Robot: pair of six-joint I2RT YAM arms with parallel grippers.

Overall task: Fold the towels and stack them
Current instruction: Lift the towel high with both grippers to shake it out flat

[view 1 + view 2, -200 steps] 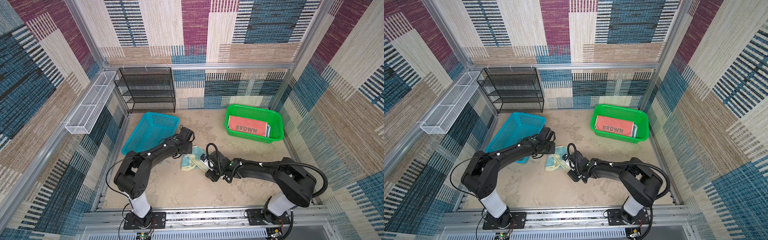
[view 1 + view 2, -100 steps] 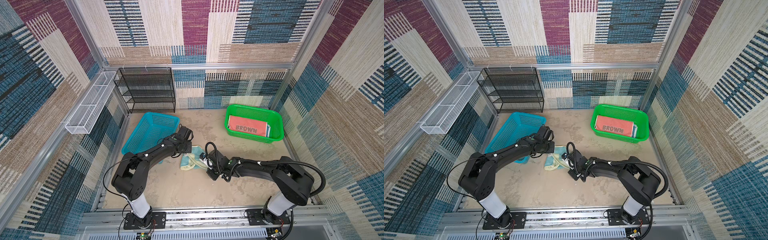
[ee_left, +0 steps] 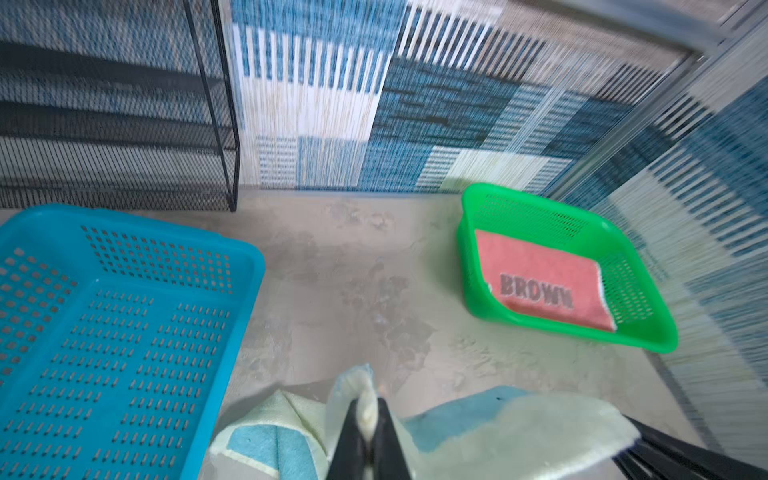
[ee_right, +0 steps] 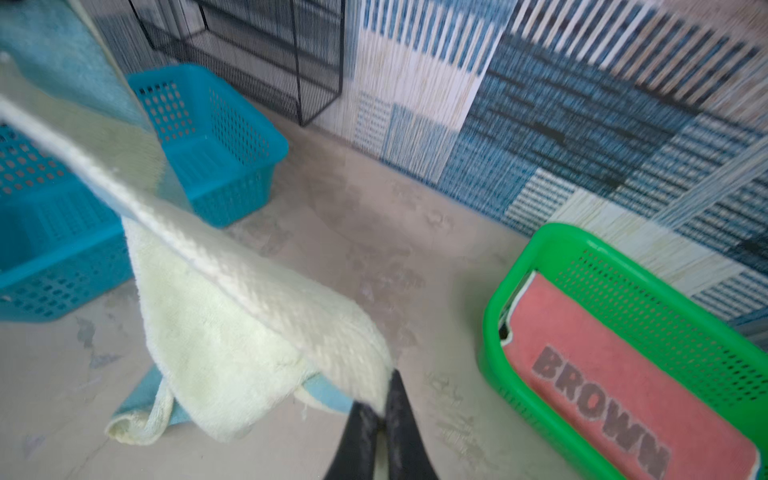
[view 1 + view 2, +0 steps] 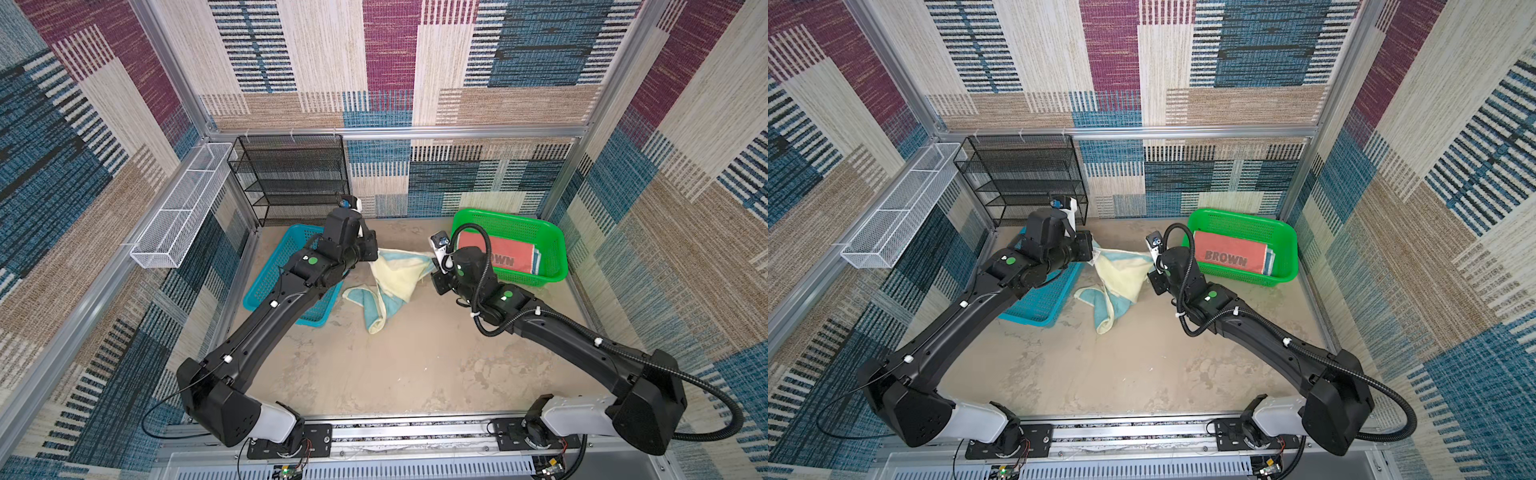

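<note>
Over the far middle of the beige tabletop you have the cream-and-blue towel stretched in the air: the left gripper is clamped shut on one upper corner and the right gripper on the other, its lower end trailing onto the tabletop between the blue basket and the green basket. A second ago it lay bunched on the tabletop with both grippers down at it; now it is raised and pulled wide.

Patchwork woven walls enclose a stained beige floor, with a black mesh shelf at the back.
</note>
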